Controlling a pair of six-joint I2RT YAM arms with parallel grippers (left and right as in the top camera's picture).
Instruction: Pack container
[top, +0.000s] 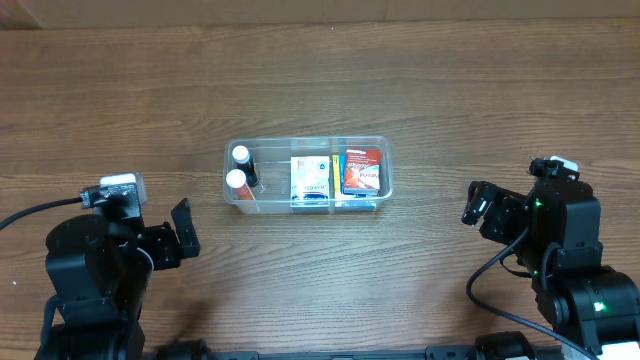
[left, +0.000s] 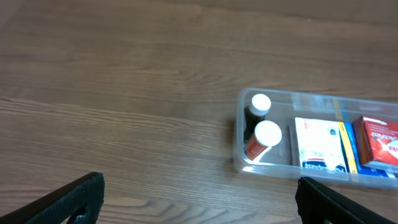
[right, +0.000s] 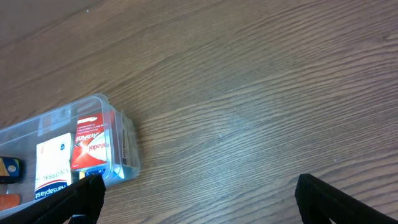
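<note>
The container (top: 272, 172) is set near the middle of the wooden table (top: 470, 80), well apart from both arms. Two white-capped bottles (top: 241, 154) are held at its left end, a white box (top: 310, 178) in the middle and a red box (top: 361, 170) at its right end. The left gripper (left: 199, 182) and the right gripper (right: 199, 182) are spread wide, with nothing held.

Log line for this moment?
clear rectangular plastic container: two white-capped bottles, white box, red box inside | left gripper: open | right gripper: open
</note>
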